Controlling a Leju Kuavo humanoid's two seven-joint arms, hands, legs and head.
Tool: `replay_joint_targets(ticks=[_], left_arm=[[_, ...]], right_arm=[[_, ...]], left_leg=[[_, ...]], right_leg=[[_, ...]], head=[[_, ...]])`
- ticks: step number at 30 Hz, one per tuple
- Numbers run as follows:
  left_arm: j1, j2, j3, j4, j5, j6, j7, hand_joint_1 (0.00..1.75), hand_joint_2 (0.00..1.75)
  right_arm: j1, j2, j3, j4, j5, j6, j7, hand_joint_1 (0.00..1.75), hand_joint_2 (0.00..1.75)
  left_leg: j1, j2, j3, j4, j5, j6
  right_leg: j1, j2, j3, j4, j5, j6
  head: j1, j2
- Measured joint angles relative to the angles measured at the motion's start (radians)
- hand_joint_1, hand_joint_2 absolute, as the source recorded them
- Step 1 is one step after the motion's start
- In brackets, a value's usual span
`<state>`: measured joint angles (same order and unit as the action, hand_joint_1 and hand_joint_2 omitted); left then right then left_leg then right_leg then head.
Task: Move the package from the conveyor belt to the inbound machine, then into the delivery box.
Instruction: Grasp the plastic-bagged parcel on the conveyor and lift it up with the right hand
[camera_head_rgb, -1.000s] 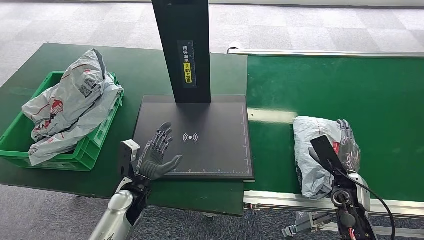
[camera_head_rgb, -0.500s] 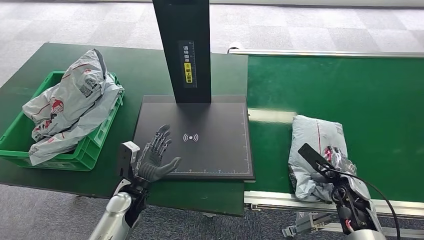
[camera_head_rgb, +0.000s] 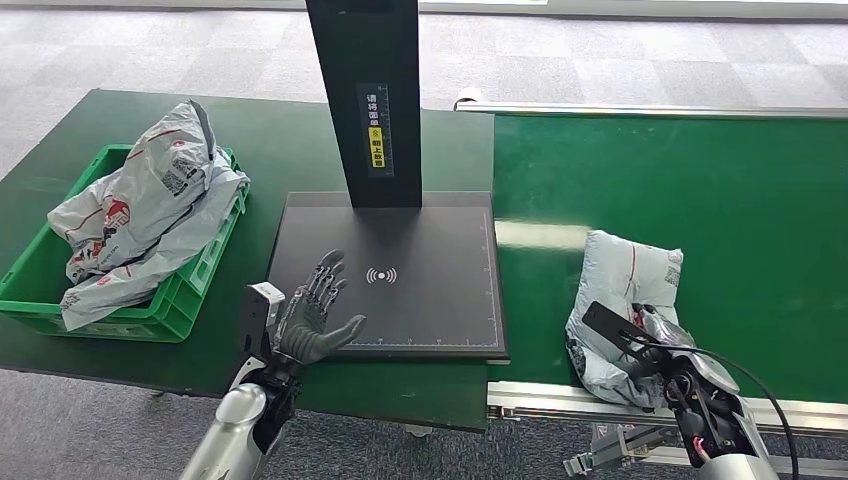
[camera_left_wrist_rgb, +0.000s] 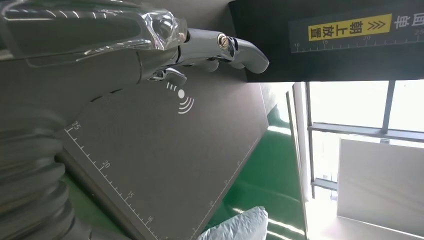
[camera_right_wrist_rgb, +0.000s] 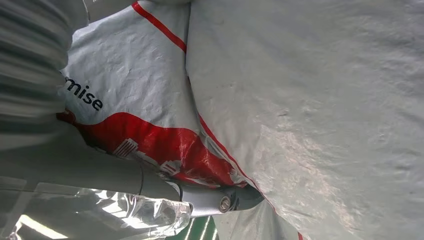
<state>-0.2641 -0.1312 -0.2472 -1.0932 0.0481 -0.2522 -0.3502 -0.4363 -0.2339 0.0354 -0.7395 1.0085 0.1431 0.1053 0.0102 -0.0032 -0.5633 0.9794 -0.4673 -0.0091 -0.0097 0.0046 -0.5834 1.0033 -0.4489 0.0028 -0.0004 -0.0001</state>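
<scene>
A grey plastic package (camera_head_rgb: 625, 290) with red print lies bunched up at the near edge of the green conveyor belt (camera_head_rgb: 700, 180). My right hand (camera_head_rgb: 655, 335) grips its near side; in the right wrist view the package (camera_right_wrist_rgb: 300, 100) presses against my thumb (camera_right_wrist_rgb: 200, 200). The inbound machine is a black scan plate (camera_head_rgb: 430, 300) with a black column (camera_head_rgb: 365, 100). My left hand (camera_head_rgb: 315, 310) hovers open over the plate's near left corner, fingers spread, holding nothing. In the left wrist view the hand (camera_left_wrist_rgb: 150, 55) is above the plate (camera_left_wrist_rgb: 165, 150), with a corner of the package (camera_left_wrist_rgb: 240, 227) beyond it.
A green crate (camera_head_rgb: 190, 290) on the dark green table (camera_head_rgb: 280, 150) at the left holds several grey packages (camera_head_rgb: 140, 210) piled above its rim. The conveyor's metal rail (camera_head_rgb: 560, 398) runs along the near edge. Grey carpet lies beyond.
My right hand has pulled the package left and toward me along the belt, and the package has bunched up. My left hand has hardly moved.
</scene>
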Motion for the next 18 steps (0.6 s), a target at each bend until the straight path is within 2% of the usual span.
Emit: replay_joint_targets(ticks=[12, 13, 17, 18], left_arm=[[0.0, 0.0, 0.0, 0.002, 0.0, 0.0, 0.0, 0.0, 1.75], [0.0, 0.0, 0.0, 0.002, 0.0, 0.0, 0.0, 0.0, 1.75], [-0.001, 0.0, 0.0, 0.005, -0.002, -0.006, 0.0, 0.0, 1.75], [-0.001, -0.001, 0.0, 0.006, -0.002, -0.007, 0.0, 0.0, 1.75]], right_arm=[[0.001, 0.0, 0.008, 0.002, 0.0, 0.004, -0.003, 0.0, 1.75], [0.001, 0.0, 0.01, 0.002, -0.001, 0.005, -0.005, 0.06, 1.75], [0.005, 0.0, 0.015, 0.004, -0.01, 0.027, -0.02, 1.7, 1.75], [0.006, 0.0, 0.017, 0.003, -0.012, 0.03, -0.024, 1.75, 1.75]], left_leg=[[0.0, 0.0, 0.001, 0.0, 0.0, 0.0], [0.0, 0.0, 0.001, 0.0, 0.0, 0.0], [0.0, 0.0, 0.002, 0.0, 0.0, 0.0], [0.0, 0.0, 0.003, 0.0, 0.0, 0.0]], right_leg=[[0.0, 0.0, 0.001, 0.0, 0.0, 0.0], [0.0, 0.0, 0.001, 0.0, 0.0, 0.0], [0.0, 0.0, 0.003, 0.0, 0.0, 0.0], [0.0, 0.0, 0.003, 0.0, 0.0, 0.0]], head=[[0.0, 0.0], [0.0, 0.0], [0.0, 0.0], [0.0, 0.0]])
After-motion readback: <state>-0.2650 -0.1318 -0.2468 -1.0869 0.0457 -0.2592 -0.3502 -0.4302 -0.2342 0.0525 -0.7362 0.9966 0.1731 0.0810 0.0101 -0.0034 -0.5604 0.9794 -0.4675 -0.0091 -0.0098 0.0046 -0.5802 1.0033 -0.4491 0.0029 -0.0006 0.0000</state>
